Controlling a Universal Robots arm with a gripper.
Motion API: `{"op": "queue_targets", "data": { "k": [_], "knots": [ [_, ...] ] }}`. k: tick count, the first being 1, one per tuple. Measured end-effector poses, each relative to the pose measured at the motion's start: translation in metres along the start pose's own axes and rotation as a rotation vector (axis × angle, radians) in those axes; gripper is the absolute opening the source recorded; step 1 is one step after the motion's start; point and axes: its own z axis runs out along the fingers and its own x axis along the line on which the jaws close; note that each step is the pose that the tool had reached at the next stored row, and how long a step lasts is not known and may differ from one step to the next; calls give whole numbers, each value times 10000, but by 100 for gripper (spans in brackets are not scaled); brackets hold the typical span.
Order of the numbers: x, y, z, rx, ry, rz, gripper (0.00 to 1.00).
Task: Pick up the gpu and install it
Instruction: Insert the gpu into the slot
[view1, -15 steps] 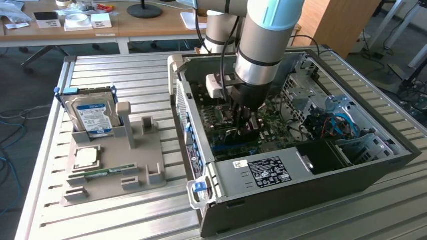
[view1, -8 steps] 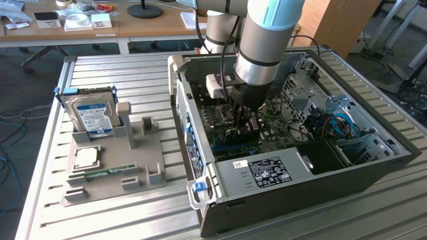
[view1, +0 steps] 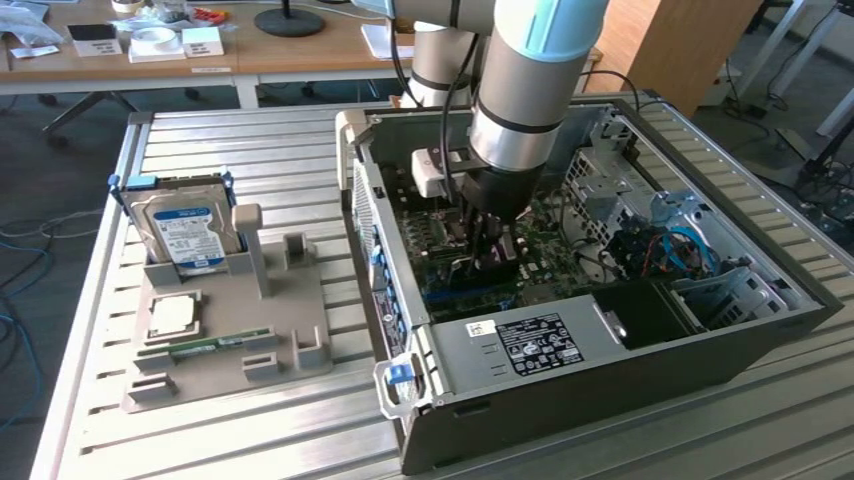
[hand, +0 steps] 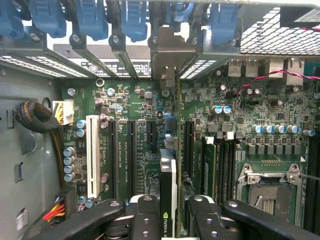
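The gpu (hand: 170, 170) shows edge-on in the wrist view, a thin card with a black cooler side and a green board edge, standing upright over the motherboard (hand: 140, 105). Its silver end bracket (hand: 167, 62) reaches the rear slot openings under the blue clips. My gripper (hand: 174, 215) is shut on the gpu, one black finger (hand: 147, 217) on each side of the card. In the exterior view the gripper (view1: 487, 250) hangs low inside the open computer case (view1: 534, 350), and the arm hides most of the card.
A black expansion slot (hand: 131, 150) and a white slot (hand: 92, 155) lie beside the card, and the CPU socket (hand: 270, 192) is on its other side. Outside the case, a grey parts holder (view1: 287, 310) carries a blue-labelled hard drive (view1: 187, 235), a processor (view1: 174, 315) and a RAM stick (view1: 214, 345).
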Motion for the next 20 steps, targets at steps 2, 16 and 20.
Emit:
{"op": "queue_targets", "data": {
  "k": [2,16,20],
  "knots": [
    [0,0,1,1,-1,1,26],
    [0,3,13,1,-1,1,26],
    [0,5,17,0,0,1,26]
  ]
}}
